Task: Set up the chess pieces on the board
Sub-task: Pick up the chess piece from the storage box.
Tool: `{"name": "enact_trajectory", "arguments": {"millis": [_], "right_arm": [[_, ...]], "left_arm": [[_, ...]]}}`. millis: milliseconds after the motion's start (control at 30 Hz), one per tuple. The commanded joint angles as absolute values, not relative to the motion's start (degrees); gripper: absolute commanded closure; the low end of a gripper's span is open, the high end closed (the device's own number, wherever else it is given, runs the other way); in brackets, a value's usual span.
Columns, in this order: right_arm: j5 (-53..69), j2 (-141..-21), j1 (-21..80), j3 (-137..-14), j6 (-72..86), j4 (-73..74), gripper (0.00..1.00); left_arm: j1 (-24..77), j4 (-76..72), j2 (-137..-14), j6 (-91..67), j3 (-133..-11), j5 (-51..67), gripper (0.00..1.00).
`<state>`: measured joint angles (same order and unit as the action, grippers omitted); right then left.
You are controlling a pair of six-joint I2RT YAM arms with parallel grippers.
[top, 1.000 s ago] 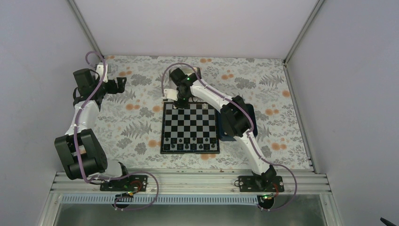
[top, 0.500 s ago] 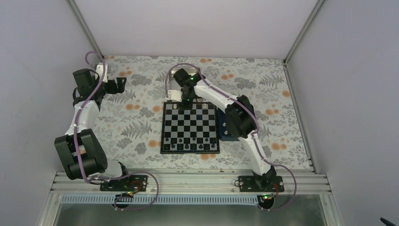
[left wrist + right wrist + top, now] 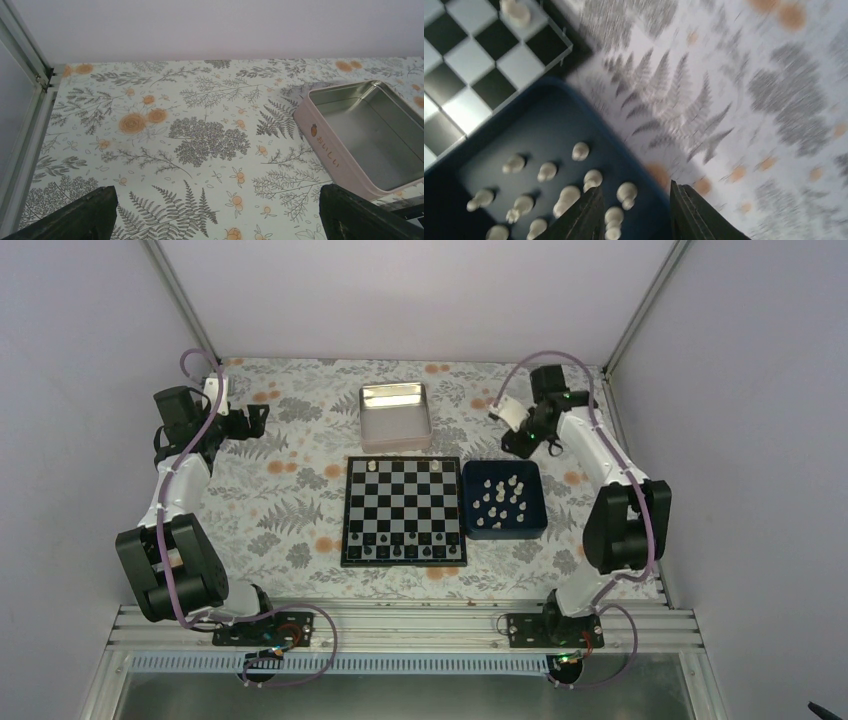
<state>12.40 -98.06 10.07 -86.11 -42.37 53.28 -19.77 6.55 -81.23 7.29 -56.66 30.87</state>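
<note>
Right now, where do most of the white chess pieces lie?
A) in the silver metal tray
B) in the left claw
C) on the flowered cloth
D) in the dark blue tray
D: the white chess pieces lie loose inside the dark blue tray, just to the right of the board.

Floral table (image 3: 290, 510): board (image 3: 404, 508), tin (image 3: 395, 420), blue tray (image 3: 538, 502)
</note>
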Motion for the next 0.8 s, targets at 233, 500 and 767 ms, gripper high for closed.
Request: {"name": "enact_trajectory", "arguments": {"millis": [233,500,767], "right_arm": [[16.02,-91.17,7.79,-66.31,-42.22,47.28,0.65],[18.43,-91.82,7.75,-60.38,-41.84,44.09,0.65],[17.47,-93.14,7.73,-58.19,-41.34,40.16,0.65]], "left_arm": [[-20.13,6.33,-81.53,8.26,-55.96,33.86,0.0],[-20.13,6.74,-81.65,8.26,-56.25,34.22,0.0],[-20.35,6.76,-81.69,8.17,-56.28,34.23,0.0]]}}
